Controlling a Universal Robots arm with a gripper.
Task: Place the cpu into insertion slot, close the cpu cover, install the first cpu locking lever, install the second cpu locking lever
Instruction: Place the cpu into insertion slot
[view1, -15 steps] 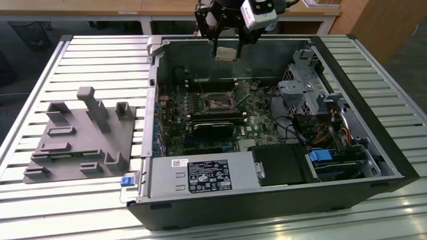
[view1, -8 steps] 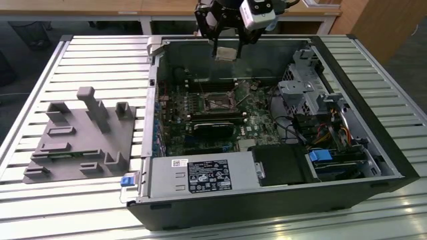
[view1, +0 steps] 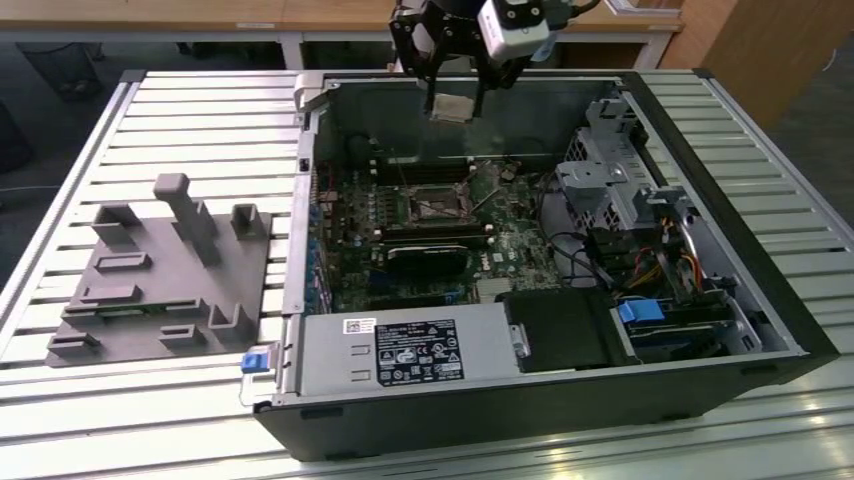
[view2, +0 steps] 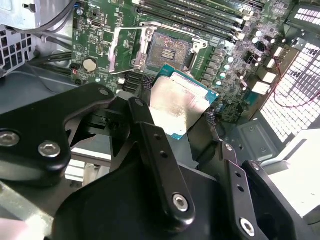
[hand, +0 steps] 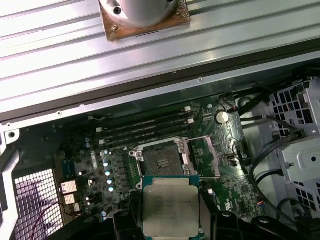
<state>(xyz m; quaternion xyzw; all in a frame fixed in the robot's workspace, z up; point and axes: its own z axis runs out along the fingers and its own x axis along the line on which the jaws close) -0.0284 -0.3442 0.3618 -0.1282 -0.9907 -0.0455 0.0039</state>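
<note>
My gripper (view1: 454, 98) hangs above the open computer case, over its far wall, shut on the cpu (view1: 451, 108). In both wrist views the cpu (view2: 176, 102) (hand: 171, 205) is a pale silvery square with a teal edge, gripped by two opposite sides between the black fingers (view2: 150, 135). The insertion slot (view1: 434, 207) (view2: 170, 49) (hand: 162, 161) lies bare on the green motherboard, below and ahead of the chip, apart from it. The cpu cover (view2: 129, 50) (hand: 204, 156), a thin metal frame, stands swung open beside the slot.
A black heatsink block (view1: 424, 262) sits on the board just nearer than the slot. A grey power supply box (view1: 400, 350) fills the case's near corner and a drive cage with cables (view1: 621, 190) the exterior view's right. A grey fixture (view1: 160, 270) rests on the slatted table (view1: 200, 120).
</note>
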